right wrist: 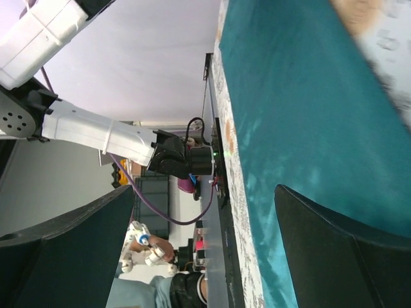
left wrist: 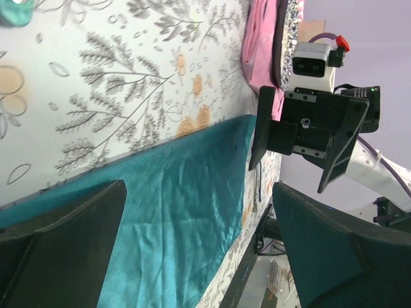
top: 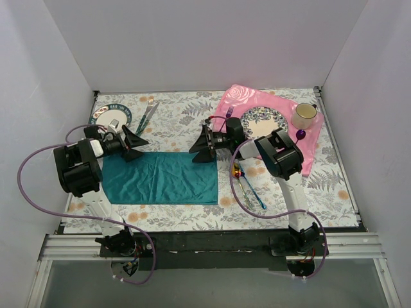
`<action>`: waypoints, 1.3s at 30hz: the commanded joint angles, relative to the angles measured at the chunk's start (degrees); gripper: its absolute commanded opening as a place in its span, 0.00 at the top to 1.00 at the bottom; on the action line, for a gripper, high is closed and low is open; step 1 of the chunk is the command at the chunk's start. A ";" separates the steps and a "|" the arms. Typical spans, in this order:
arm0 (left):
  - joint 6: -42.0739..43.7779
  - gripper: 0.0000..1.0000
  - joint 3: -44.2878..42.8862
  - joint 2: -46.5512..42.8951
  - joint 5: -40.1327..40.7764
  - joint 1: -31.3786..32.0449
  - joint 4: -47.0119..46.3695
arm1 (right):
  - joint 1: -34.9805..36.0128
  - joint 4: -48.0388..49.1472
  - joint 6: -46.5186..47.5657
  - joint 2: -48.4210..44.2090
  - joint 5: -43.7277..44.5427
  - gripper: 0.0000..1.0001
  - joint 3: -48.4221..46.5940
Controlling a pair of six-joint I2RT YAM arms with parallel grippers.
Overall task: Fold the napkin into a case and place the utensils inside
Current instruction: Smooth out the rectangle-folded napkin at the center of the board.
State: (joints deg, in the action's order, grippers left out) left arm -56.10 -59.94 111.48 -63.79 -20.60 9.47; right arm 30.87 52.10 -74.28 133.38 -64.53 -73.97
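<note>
Your napkin (top: pixel 160 178) lies flat on the floral table (top: pixel 180 106), towards the near left. It is a wide teal rectangle with a few soft creases, and no narrow case has been formed from it.

Your left gripper (top: pixel 140 147) sits at the napkin's far left corner with its jaws spread wide and nothing between them. In the left wrist view, the dark fingers (left wrist: pixel 61 247) frame the cloth's far edge, with teal fabric on one side and bare table on the other. You cannot tell from these views whether the tips touch the cloth.

Your right gripper (top: pixel 198 149) is at the far right corner, facing the left one along the same edge. Its jaws are also wide and empty. In the right wrist view, teal cloth fills most of the gap between the fingers (right wrist: pixel 347 250).

The utensils (top: pixel 253 191) lie on the table just right of the napkin, apart from it and beside the right arm. The gold-pink end points far and the blue-green handle runs near and to the right.

Further back on the right, the pink placemat (top: pixel 234 97) carries a patterned plate (top: pixel 263 120), a cup (top: pixel 304 115) and purple cutlery (top: pixel 300 135). At the far left there is a second plate (top: pixel 110 117), with a green-handled fork and knife (top: pixel 148 114) beside it.
</note>
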 commanded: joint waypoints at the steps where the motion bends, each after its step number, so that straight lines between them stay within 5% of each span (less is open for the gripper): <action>1: 0.99 0.02 -3.51 -7.15 -3.27 1.26 0.72 | 2.43 2.06 2.20 -6.64 -2.00 0.01 -3.98; 17: -2.88 0.02 -3.60 2.51 -3.71 1.88 -7.89 | 4.02 -42.39 32.77 -1.81 10.47 0.24 -13.12; 26: -4.72 0.02 -3.95 6.03 -6.17 -1.11 -9.12 | 3.23 -56.75 41.49 -0.67 18.30 0.36 -13.65; 39: 2.22 0.02 -4.13 -1.26 -9.60 -1.72 -2.18 | 1.56 -72.03 56.34 0.47 25.24 0.37 -20.59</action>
State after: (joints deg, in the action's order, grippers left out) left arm -58.33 -62.70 116.05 -70.74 -22.33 3.49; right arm 34.20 -9.04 -28.27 132.07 -49.19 -91.79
